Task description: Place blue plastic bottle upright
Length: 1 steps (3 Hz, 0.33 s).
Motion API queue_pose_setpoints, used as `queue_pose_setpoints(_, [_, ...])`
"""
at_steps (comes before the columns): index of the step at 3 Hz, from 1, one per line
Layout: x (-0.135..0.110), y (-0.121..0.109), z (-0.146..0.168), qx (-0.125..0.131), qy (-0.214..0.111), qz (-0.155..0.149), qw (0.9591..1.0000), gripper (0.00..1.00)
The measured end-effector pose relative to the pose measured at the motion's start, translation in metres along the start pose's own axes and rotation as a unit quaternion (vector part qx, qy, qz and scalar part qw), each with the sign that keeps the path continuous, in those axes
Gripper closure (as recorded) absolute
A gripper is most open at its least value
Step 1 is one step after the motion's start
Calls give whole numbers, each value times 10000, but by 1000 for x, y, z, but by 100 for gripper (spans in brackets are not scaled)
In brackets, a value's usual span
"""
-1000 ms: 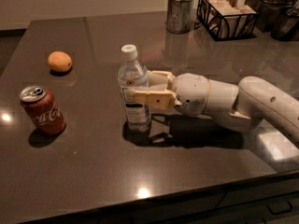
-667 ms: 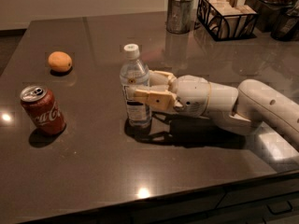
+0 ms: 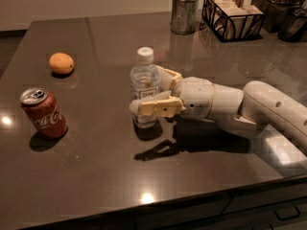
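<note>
I am looking at the blue plastic bottle (image 3: 144,78) standing upright near the middle of the dark table (image 3: 96,176), white cap on top, label facing me; its base appears to be resting on the surface, though the near finger is hiding part of the lower body, so I am calling that a judgement. The gripper (image 3: 148,93) is reaching in from the right along the tabletop, one finger passing in front of the bottle and the other showing behind it; the jaws are open around the bottle's midsection. The red can (image 3: 43,113) is standing well apart to the left, and the orange (image 3: 61,63) is lying farther back on that side; a metal cup (image 3: 183,16) and a wire basket (image 3: 232,16) are sitting at the far edge, well clear of the work.

I am judging the step in hand to be the last one: the bottle is upright and already released, with only the arm left to withdraw. The next move is calling for keeping the fingers open, so neither one is nudging the light bottle, and drawing the arm straight back to the right, low and slow, without clipping the bottle's side.
</note>
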<state>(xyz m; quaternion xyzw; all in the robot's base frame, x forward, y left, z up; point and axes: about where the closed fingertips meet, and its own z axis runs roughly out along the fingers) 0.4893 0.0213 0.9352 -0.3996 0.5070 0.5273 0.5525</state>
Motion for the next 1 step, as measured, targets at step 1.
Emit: queue_pose_setpoints(1, [0, 0, 0, -1, 0, 0, 10000, 0])
